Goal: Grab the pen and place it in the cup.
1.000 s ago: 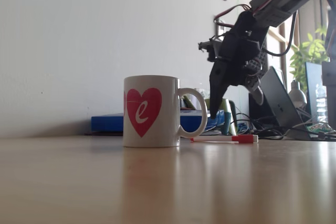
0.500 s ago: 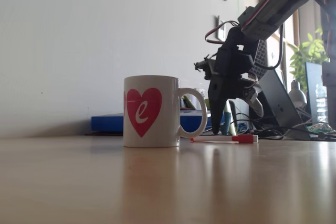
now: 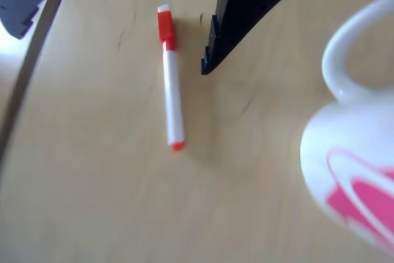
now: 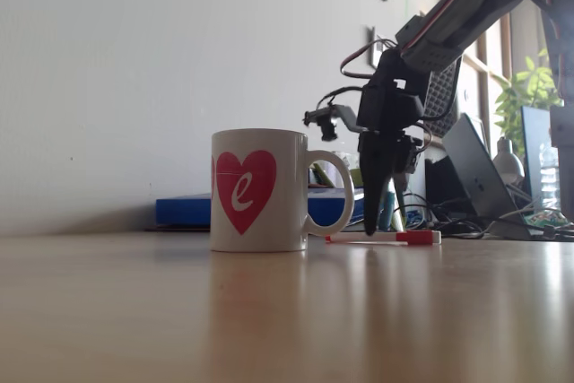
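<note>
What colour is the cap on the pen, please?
Orange-red with a white tip, clearest on the pen in the other view.

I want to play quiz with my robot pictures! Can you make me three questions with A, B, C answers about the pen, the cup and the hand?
1. Where is the pen?
A. Inside the cup
B. Lying flat on the table
C. Held in the hand

2. What colour is the heart on the cup?
A. Pink-red
B. Blue
C. Green

3. What is the hand doing?
A. Lifting the cup
B. Dropping the pen in the cup
C. Pointing down over the pen, not gripping it

Answers:
1. B, the pen lies flat on the wooden table beside the cup.
2. A, the fixed view shows a pink-red heart with a white letter.
3. C, in the other view the dark finger sits beside the pen, apart from it.
</note>
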Controlling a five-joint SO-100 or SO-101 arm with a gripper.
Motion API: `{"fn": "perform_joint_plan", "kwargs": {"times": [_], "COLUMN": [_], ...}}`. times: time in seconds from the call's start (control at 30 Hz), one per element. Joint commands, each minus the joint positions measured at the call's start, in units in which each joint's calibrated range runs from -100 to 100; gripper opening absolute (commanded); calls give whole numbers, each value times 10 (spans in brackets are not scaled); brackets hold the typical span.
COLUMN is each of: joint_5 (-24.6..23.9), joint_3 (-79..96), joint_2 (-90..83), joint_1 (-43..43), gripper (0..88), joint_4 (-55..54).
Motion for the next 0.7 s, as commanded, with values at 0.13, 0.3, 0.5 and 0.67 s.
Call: {"fn": "perform_joint_plan", "kwargs": {"times": [0.13, 0.3, 0.5, 0.67], "joint_5": [5, 2, 6, 9], "joint_3": [-99, -162, -167, -177], "joint_2": [60, 109, 114, 114], "joint_1": [12, 12, 12, 5], "gripper": [557, 557, 512, 382], "joint_4": [111, 160, 162, 153]}}
